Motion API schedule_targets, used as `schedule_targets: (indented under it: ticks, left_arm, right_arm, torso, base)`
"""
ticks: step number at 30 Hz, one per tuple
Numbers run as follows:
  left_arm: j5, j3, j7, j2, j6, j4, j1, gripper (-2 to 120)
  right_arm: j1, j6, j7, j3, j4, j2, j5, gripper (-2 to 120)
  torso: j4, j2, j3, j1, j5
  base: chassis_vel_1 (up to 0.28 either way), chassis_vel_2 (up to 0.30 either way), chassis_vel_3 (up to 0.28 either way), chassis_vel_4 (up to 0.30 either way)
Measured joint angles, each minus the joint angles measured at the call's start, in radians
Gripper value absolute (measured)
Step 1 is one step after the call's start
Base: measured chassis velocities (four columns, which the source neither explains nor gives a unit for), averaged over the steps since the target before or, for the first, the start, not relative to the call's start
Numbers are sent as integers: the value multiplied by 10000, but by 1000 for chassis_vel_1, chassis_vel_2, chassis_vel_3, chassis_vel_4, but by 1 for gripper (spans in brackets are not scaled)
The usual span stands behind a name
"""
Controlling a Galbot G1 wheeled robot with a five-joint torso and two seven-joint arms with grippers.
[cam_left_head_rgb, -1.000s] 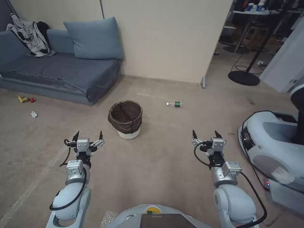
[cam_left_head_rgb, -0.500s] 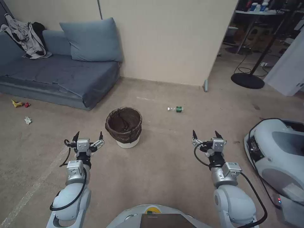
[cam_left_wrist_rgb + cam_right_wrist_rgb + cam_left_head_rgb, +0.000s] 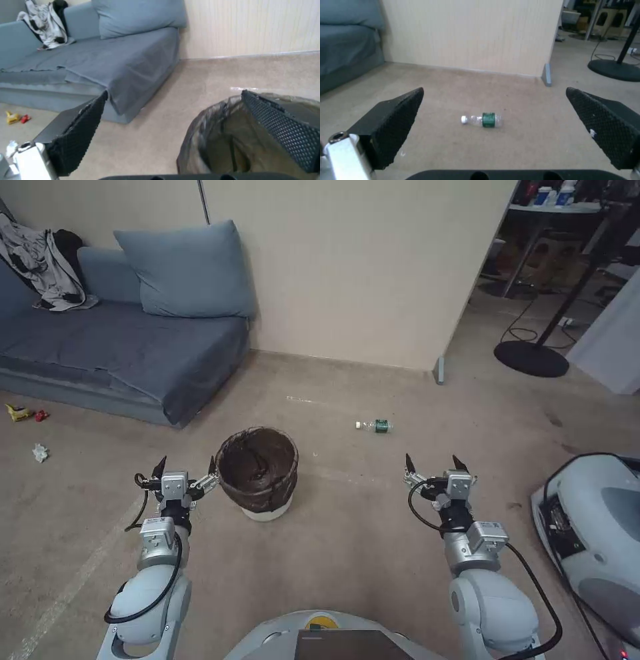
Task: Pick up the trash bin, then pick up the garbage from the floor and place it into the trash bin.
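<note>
The trash bin (image 3: pixel 257 473), a small white bucket lined with a dark crinkly bag, stands on the carpet floor (image 3: pixel 347 527) just right of my left gripper (image 3: pixel 185 467). That gripper is open, one fingertip nearly at the bin's rim (image 3: pixel 213 112). My right gripper (image 3: pixel 433 463) hangs open over bare carpet. Garbage lies about: a clear bottle with a green label (image 3: pixel 375 425) (image 3: pixel 482 120) ahead of the right gripper, a yellow wrapper (image 3: pixel 17 412) (image 3: pixel 12 117) with a red scrap (image 3: pixel 41 415), and a white tissue (image 3: pixel 40 452) at far left.
A blue-grey sofa (image 3: pixel 127 347) with a cushion and a grey clothes heap (image 3: pixel 37 270) fills the back left. A beige wall (image 3: pixel 360 267) ends at a corner. A stand's round base (image 3: pixel 531 359) and a white machine (image 3: pixel 593 533) sit on the right.
The whole head view has shifted: bin, bottle and litter sit lower and closer, so the camera moved forward. The bin now stands beside the left gripper. Both grippers stay open.
</note>
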Motion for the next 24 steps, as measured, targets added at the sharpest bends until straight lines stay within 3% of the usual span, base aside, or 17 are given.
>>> schedule_targets:
  ticks: [17,21,24]
  left_arm:
    - [-175,-3,-1,-1,72,10,-34,100]
    - [-502,-19,0,40,370,65,-75,100]
    - [-813,-71,154,114,983,90,-109,100]
  right_arm:
    - [26,97,0,-29,-50,-1,-34,100]
    - [43,161,4,-51,-71,0,9,100]
    - [48,165,48,-30,-80,1,58,100]
  torso:
    - [0,0,1,0,1]
    - [4,0,1,0,1]
    - [2,1,-1,-1,1]
  base:
    - [-153,145,154,-143]
    - [-4,50,56,-11]
    - [0,0,0,0]
